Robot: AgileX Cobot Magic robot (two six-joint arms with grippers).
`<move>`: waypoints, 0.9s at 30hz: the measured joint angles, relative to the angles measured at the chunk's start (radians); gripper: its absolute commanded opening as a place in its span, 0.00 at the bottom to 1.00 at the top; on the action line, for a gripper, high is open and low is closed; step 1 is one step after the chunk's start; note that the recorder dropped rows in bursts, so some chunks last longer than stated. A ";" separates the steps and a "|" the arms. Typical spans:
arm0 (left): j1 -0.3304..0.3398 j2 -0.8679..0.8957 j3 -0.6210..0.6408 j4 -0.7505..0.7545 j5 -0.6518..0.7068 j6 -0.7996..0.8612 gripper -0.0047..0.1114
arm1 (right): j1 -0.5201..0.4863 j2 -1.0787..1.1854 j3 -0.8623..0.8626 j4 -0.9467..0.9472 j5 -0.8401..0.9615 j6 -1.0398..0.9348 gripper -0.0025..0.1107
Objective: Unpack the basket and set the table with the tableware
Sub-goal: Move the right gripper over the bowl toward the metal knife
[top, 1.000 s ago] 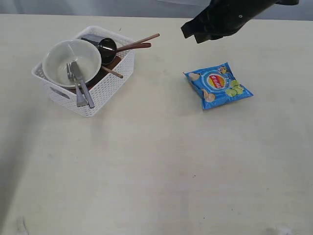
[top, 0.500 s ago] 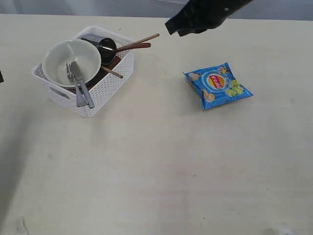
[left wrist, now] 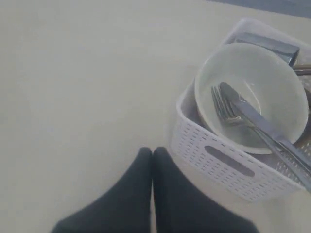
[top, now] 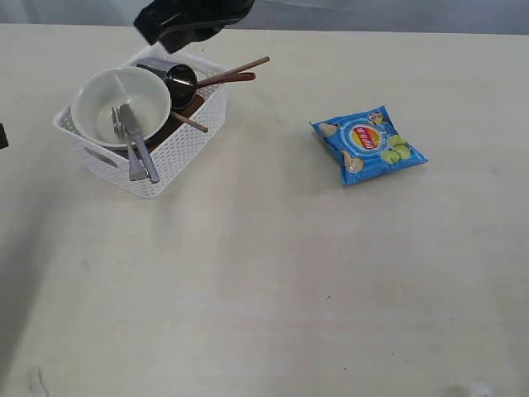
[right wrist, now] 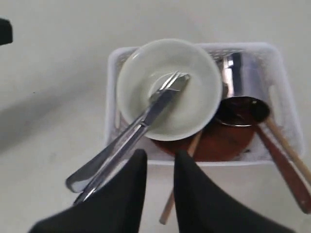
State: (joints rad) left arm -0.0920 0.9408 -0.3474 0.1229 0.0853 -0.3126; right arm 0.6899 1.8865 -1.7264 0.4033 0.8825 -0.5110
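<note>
Basket: the white rectangular plastic basket with perforated walls (top: 186,147) stands on the cream bench (top: 264,289). It is full, probably light, and apt to slide if its contents are dragged.
Bowl: the cream round bowl (top: 95,107) lies on top, slightly tilted. It is smooth and likely breakable, and is best pinched at the rim once the cutlery is out.
Cutlery: the steel knife and fork (right wrist: 150,114) lie in the bowl with their handles overhanging the basket wall. They are stiff, thin and slippery, so take them across the handles.
Cup: the steel cup (top: 178,78) lies on its side behind the bowl. It is rigid and likely to roll, so grip it by the rim.
Wood: the brown wooden spoon (top: 227,78) and the wooden chopsticks (top: 248,64) stick out over the wall, light and easy to take by the shafts.
Plate: the small brown plate (right wrist: 218,143) sits beneath everything, so it comes out last.
Right gripper (right wrist: 159,155): above the basket, jaws narrowly apart and empty.
Left gripper (left wrist: 153,151): just beside the basket, jaws pressed together and empty.
Writing: the blue chip bag (top: 368,145), well apart from the basket, bears a red-and-yellow logo too small to read.
</note>
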 measured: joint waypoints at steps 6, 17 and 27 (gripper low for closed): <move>-0.189 0.003 -0.094 0.000 0.063 0.115 0.04 | 0.011 0.042 -0.087 -0.004 0.057 0.062 0.29; -0.277 0.173 -0.307 0.000 0.307 0.159 0.04 | 0.005 0.063 -0.097 -0.008 0.158 0.087 0.29; -0.316 0.209 -0.331 -0.103 0.288 0.363 0.04 | -0.022 0.078 -0.097 0.048 -0.046 0.076 0.29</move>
State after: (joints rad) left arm -0.4078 1.1498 -0.6789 0.0198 0.3738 0.0508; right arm 0.6674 1.9644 -1.8231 0.4511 0.8363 -0.4350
